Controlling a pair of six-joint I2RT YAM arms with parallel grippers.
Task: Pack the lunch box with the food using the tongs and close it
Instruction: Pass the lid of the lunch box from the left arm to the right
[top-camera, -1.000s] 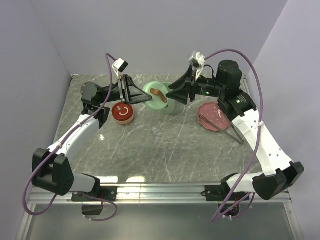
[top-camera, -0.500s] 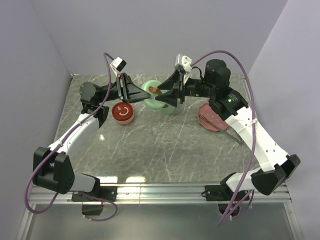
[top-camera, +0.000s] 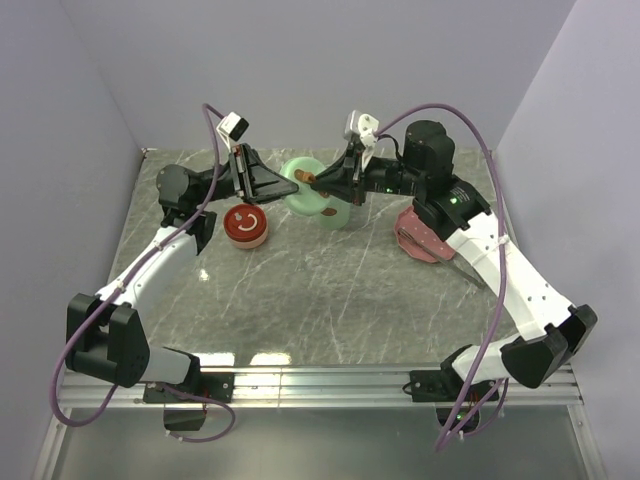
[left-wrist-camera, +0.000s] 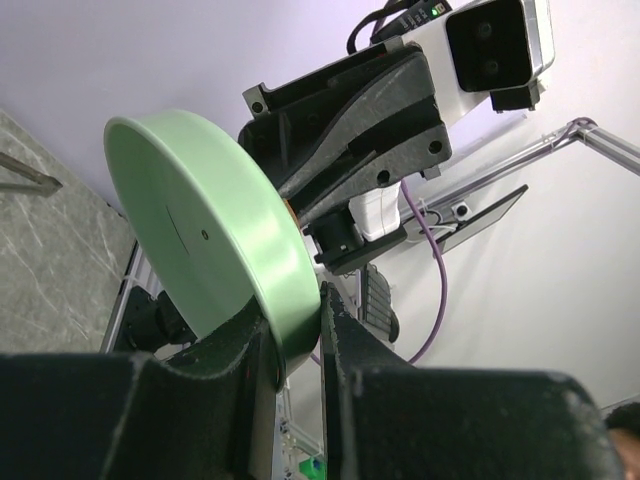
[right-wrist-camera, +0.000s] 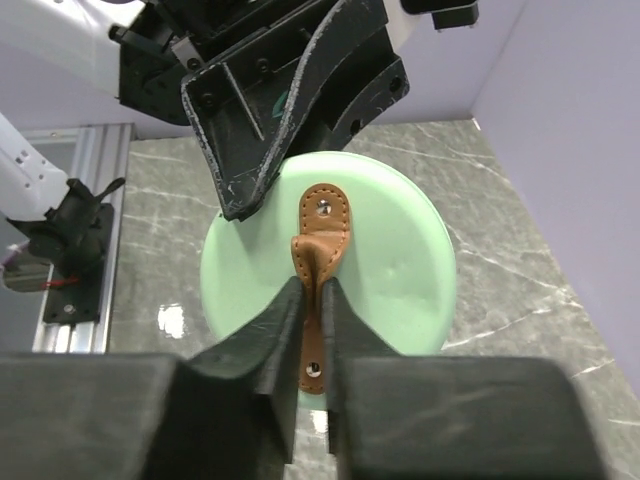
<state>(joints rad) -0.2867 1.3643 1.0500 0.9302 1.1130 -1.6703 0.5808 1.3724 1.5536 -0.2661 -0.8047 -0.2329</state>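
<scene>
Grey surface (top-camera: 330, 290) under us. Far middle, the green lid (right-wrist-camera: 390, 250) is tipped up on edge, top facing right. My left hand (left-wrist-camera: 322, 330) clamps its rim. Pink plate (top-camera: 415, 240) right, red box (top-camera: 245, 224) left. My right hand (right-wrist-camera: 312, 300) pinches the brown strap (right-wrist-camera: 322, 225), lengthwise across the lid's centre.

The round pale green plastic lid (right-wrist-camera: 400, 260) is smooth, with a soft satin sheen. Its tan leather-look strap (right-wrist-camera: 322, 238) carries shiny metal rivets. The right end effector (right-wrist-camera: 311, 300) and left end effector (left-wrist-camera: 300, 335) are matt black plastic, scuffed pale along the edges. The grey marbled counter (top-camera: 330, 300) is glossy and reflects light.
</scene>
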